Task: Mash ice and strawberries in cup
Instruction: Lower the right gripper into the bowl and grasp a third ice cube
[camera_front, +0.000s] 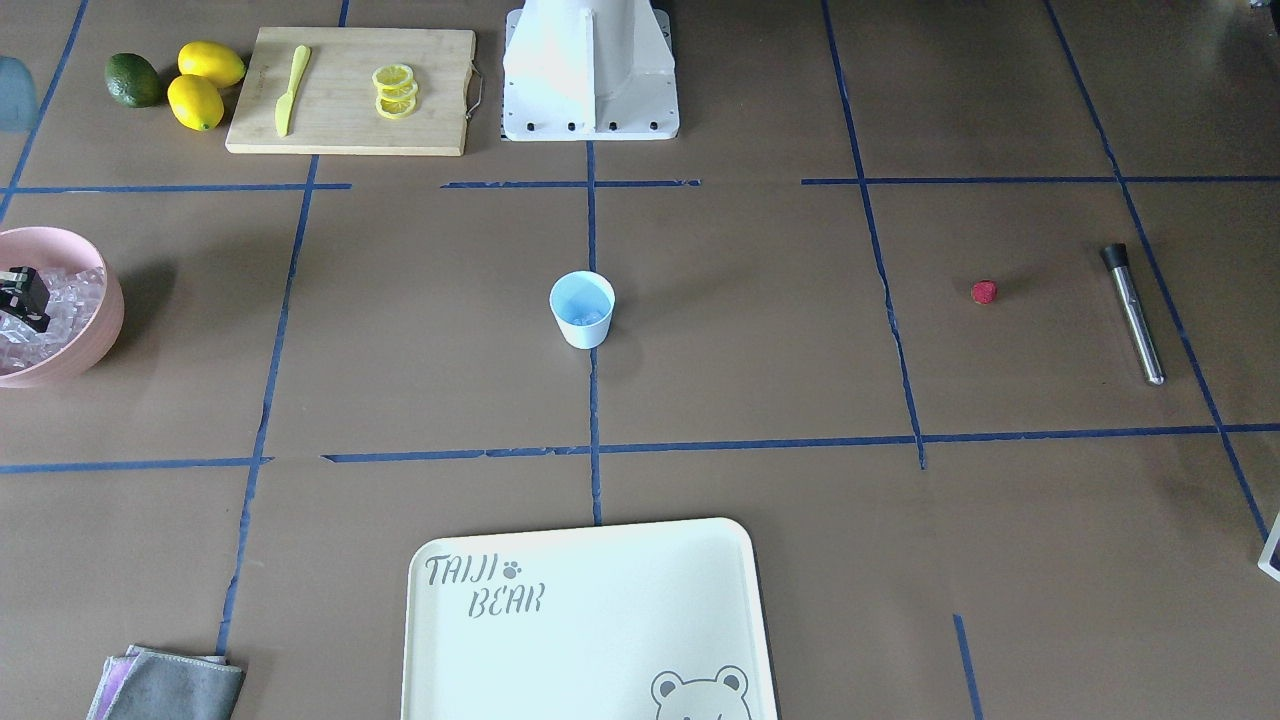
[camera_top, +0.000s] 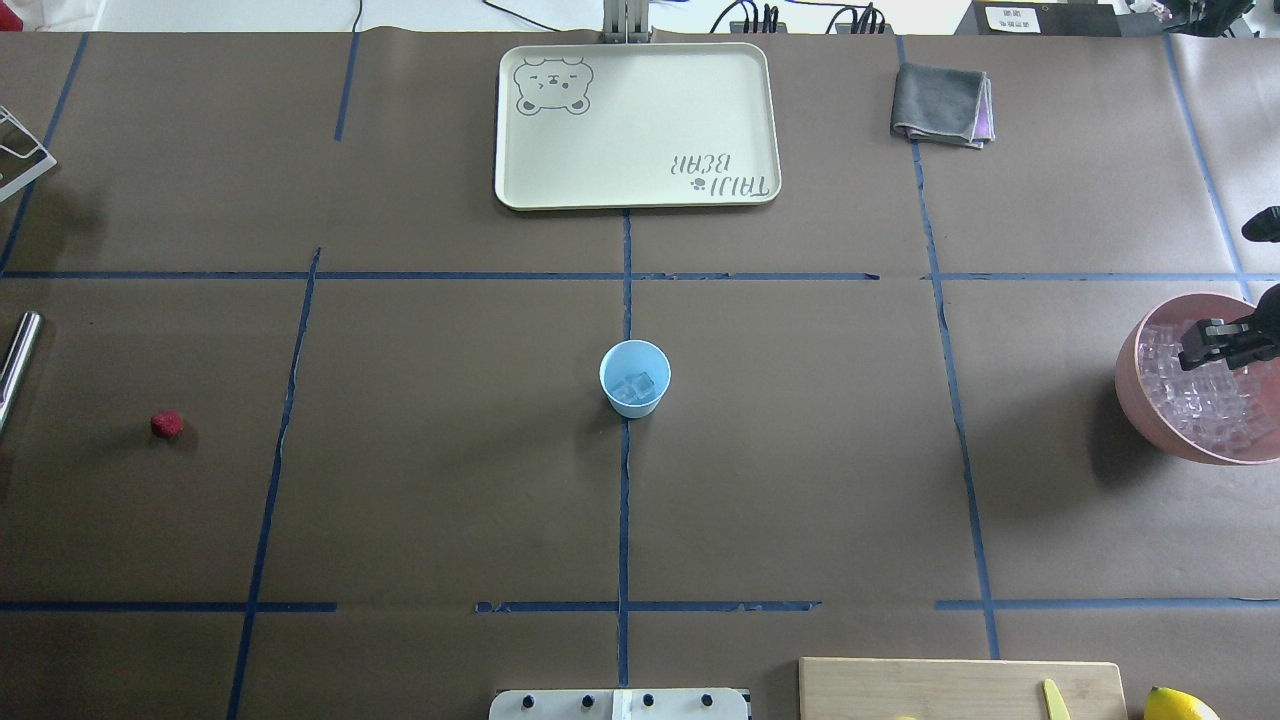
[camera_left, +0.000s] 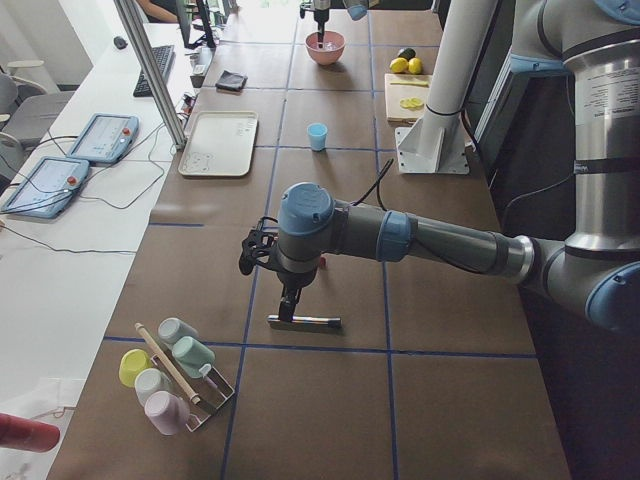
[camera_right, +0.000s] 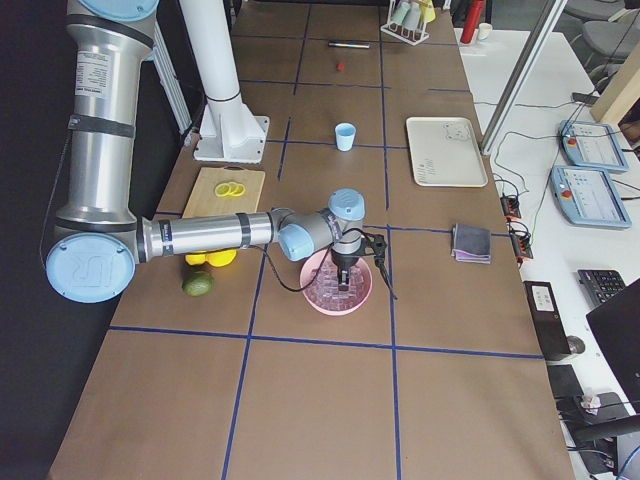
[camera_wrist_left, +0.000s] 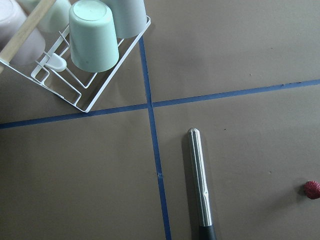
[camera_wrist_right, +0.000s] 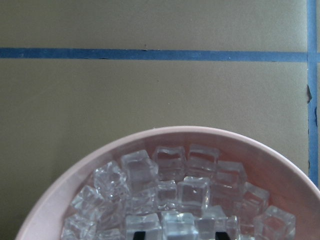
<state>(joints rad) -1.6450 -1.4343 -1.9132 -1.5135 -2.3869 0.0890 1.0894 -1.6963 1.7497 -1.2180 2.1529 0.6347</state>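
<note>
- Since the front-facing view shows the cup at the worktop's middle with a little ice in it, the step in hand looks like fetching more cubes. The right claw is down in the pink bowl at the worktop's right end.
- Overhead, the strawberry lies alone near the left end, well apart from the cup and near the metal muddler.
- From the left end, the left claw hangs high over the muddler; I cannot tell whether it is apart or together.
- From the right end, the near arm reaches straight down into the bowl.
- Left wrist: muddler, berry and cup rack, no fingers.
- Right wrist: two dark fingertips stand apart astride one cube. To do this well, I judge, pinch that single cube on its flat faces and lift straight up. Let go low over the cup's mouth, since slick cubes may squirt out.
</note>
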